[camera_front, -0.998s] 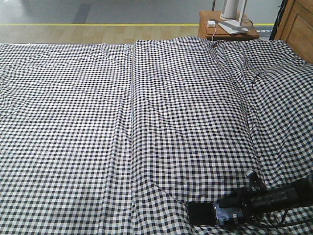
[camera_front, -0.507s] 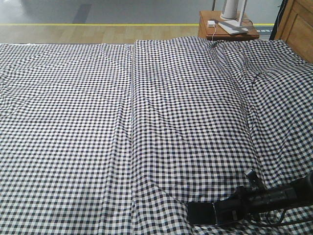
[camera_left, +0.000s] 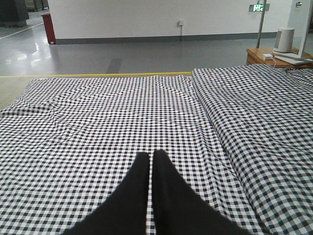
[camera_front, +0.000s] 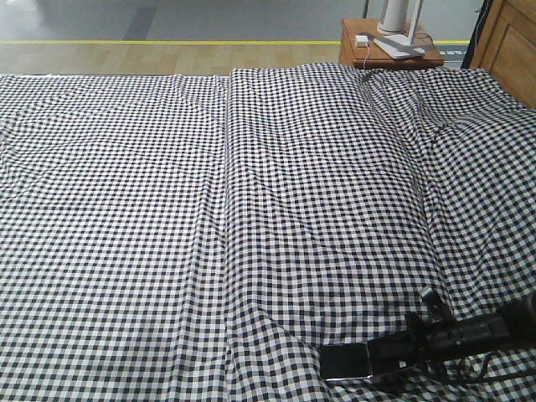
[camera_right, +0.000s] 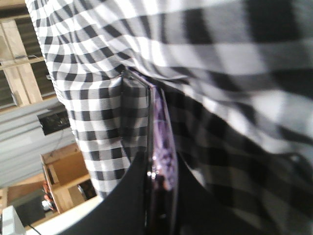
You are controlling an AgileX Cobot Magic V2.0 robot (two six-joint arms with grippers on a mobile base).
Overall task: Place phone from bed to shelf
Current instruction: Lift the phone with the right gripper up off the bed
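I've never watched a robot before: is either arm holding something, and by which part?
The right gripper has its fingers closed on the phone at the end nearest the arm, on the bed. The left gripper is shut, empty.

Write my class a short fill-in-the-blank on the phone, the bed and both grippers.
1. The phone lies on the black-and-___ bed.
2. The right gripper is ___ on the phone.
3. The left gripper, shut, holds ___.
Missing words: white; shut; nothing.
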